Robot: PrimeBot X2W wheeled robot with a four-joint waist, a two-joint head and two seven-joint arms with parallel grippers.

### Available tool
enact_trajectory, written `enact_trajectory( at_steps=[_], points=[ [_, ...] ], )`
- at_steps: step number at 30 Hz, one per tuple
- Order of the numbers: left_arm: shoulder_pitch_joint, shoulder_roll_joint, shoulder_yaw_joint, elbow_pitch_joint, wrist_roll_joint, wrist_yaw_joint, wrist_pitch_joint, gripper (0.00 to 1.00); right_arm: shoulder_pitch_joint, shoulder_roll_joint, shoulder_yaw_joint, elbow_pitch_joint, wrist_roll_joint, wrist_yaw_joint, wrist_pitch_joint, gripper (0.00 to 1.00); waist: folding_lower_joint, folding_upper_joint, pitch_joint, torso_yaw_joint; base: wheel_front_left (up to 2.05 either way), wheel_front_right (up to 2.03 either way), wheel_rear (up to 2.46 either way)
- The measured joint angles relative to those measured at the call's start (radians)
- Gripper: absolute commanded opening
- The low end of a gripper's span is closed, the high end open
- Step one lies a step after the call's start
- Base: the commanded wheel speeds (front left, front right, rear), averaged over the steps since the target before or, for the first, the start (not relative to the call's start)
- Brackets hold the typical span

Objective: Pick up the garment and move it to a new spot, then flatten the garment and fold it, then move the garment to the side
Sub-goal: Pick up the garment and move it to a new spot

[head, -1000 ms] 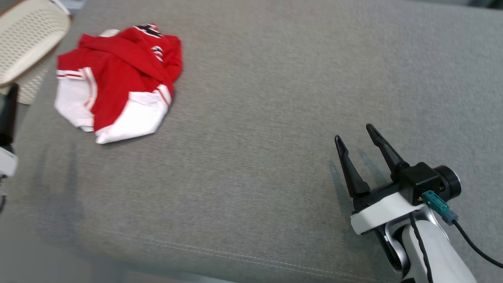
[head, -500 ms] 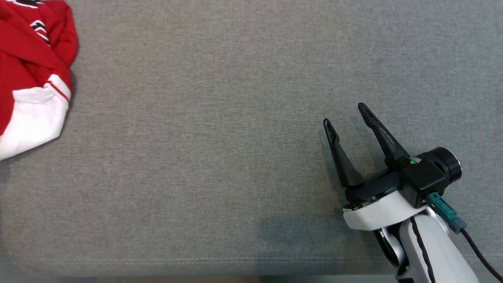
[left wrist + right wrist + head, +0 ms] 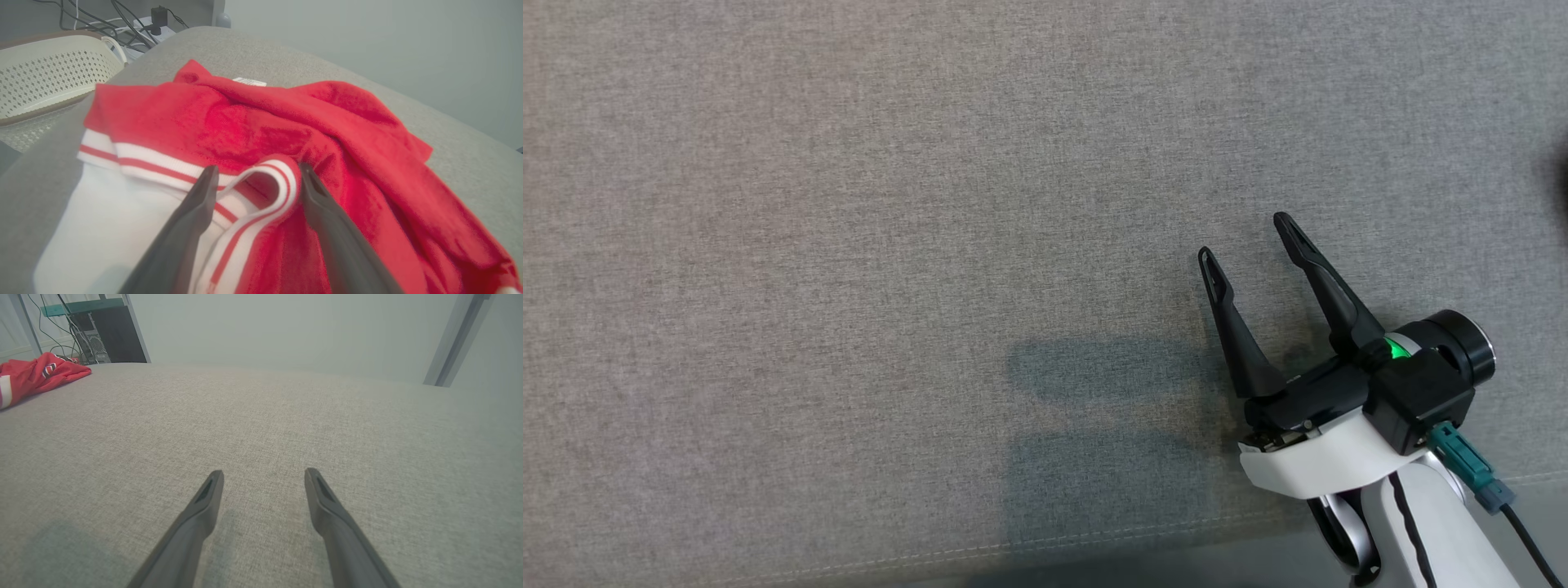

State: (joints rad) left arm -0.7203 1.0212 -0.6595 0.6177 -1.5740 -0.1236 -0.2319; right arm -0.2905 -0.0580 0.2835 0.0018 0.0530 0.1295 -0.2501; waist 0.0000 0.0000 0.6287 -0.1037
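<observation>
Left wrist view: the left end effector, fingers spread, straddles a striped fold of the crumpled red-and-white garment on the grey surface — nothing gripped or lifted yet. The right end effector hangs spread over bare fabric, well apart; moving, flattening and folding all remain.

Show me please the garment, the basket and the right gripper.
garment (image 3: pixel 253 122), left wrist view, on its red body.
basket (image 3: pixel 49 77), left wrist view, on its perforated wall.
right gripper (image 3: pixel 1243 237), head view, midway between its fingertips.

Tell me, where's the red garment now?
Left wrist view: the garment lies crumpled on the grey cushion beside a cream basket, the open left gripper straddling its striped cuff.
</observation>
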Motion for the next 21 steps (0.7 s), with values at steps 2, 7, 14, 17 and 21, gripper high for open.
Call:
enact_trajectory(
  at_steps=[2,7,14,17,21],
  points=[
    [0.001,-0.001,0.003,0.000,-0.012,0.000,0.014,0.00,0.005,0.000,-0.004,-0.003,0.000,0.000,0.000,1.00,0.0000,0.0000,0.004,-0.006,0.00,0.00,0.00],
    [0.001,0.002,0.010,0.001,0.009,0.000,0.006,0.00,0.004,0.001,-0.013,-0.003,0.007,0.000,0.000,1.00,0.0000,0.0000,-0.019,-0.006,0.00,0.00,0.00],
    [-0.071,-0.026,0.046,-0.099,0.134,0.000,-0.019,0.00,0.003,0.002,-0.048,0.053,0.058,0.000,0.000,1.00,0.0000,0.0000,-0.121,0.003,0.00,0.00,0.00],
    [-0.102,-0.069,0.064,-0.141,0.195,0.000,-0.020,0.00,0.004,0.002,-0.058,0.084,0.070,0.000,0.000,1.00,0.0000,0.0000,-0.170,0.006,0.00,0.00,0.00],
    [-0.109,-0.128,0.067,-0.221,0.272,0.000,-0.020,0.00,0.005,0.002,-0.064,0.117,0.082,0.000,0.000,1.00,0.0000,0.0000,-0.236,0.006,0.00,0.00,0.00]
  ],
)
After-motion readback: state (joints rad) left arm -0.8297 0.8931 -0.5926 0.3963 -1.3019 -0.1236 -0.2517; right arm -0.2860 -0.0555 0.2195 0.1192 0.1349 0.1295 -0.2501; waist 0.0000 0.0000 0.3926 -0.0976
